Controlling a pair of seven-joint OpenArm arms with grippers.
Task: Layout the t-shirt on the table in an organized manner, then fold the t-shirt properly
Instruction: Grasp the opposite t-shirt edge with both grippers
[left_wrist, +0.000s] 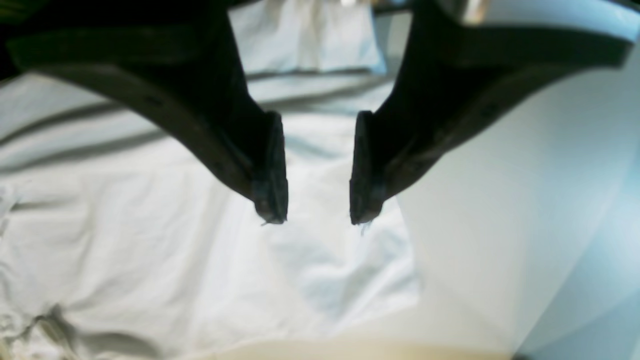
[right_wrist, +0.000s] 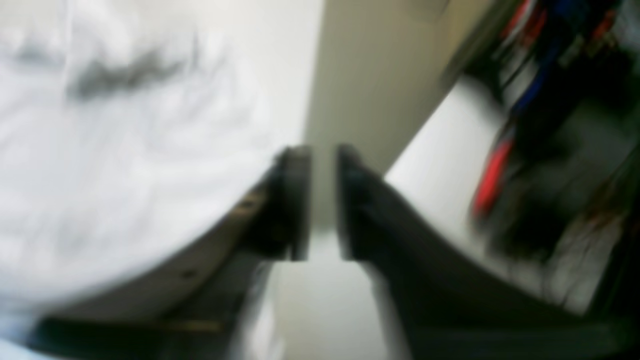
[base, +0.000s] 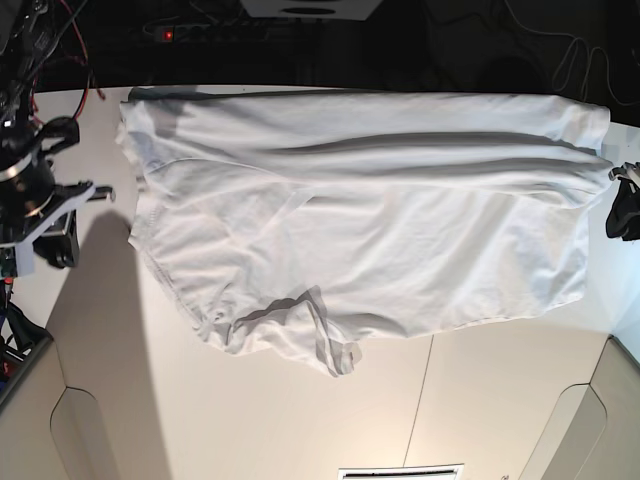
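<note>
1. Left gripper (left_wrist: 318, 220): we record its jaws parted by a clear gap, nothing between them. Directly below and beyond the tips lies the t-shirt (left_wrist: 200, 240). The cloth's edge runs just outside the jaw on the view's right, with bare table (left_wrist: 500, 225) past it.

2. Right gripper (right_wrist: 322, 200): we record the jaws standing slightly apart, holding nothing. The view is blurred. White cloth (right_wrist: 125, 165) lies off the jaw on the view's left, and pale tabletop shows through the gap.

3. T-shirt, overhead view (base: 380, 230): we list it spread across the far half of the table (base: 300, 420), with long grey creases along its far side and a bunched corner at its near edge. The right gripper (base: 50, 240) sits clear of the cloth at the picture's left, and the left gripper (base: 625, 210) at its right edge.

4. Cables (base: 60, 40): red and dark, past the table's far left corner.
</note>
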